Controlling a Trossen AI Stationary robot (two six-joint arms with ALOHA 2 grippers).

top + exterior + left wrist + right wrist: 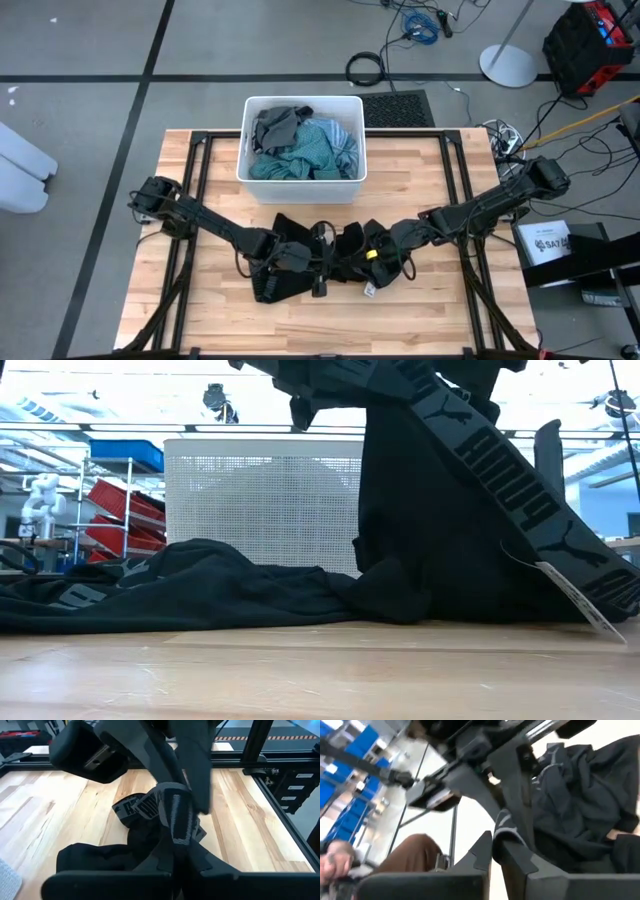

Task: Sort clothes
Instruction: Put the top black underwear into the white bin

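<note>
High view shows a black garment (318, 262) lying on the wooden table (200, 310), in front of the white bin (300, 185) and apart from it. Its long axis runs from left to right across the table, from a wider dark mass at the left to a narrower end with a small white tag (369, 290) at the right.

Both arms meet over this garment. The left gripper (290, 255) and the right gripper (372, 250) are close together near its middle. From the low view, the right part of the black garment (440, 530) is lifted off the table and hangs from above, with a grey waistband (500, 470) bearing letters that runs diagonally down to the right; the left part stays flat and low on the wood. In the left wrist view the grey band (172, 815) stands almost upright between the dark fingers (150, 880), so the left pincer is closed on the black garment. In the right wrist view the fingers (520, 860) are narrow and pinch a fold of the same dark fabric.

Inside the bin lie other clothes: a teal green piece (275, 165), a light blue one (335, 140) and a dark grey one (278, 125), piled together.
</note>
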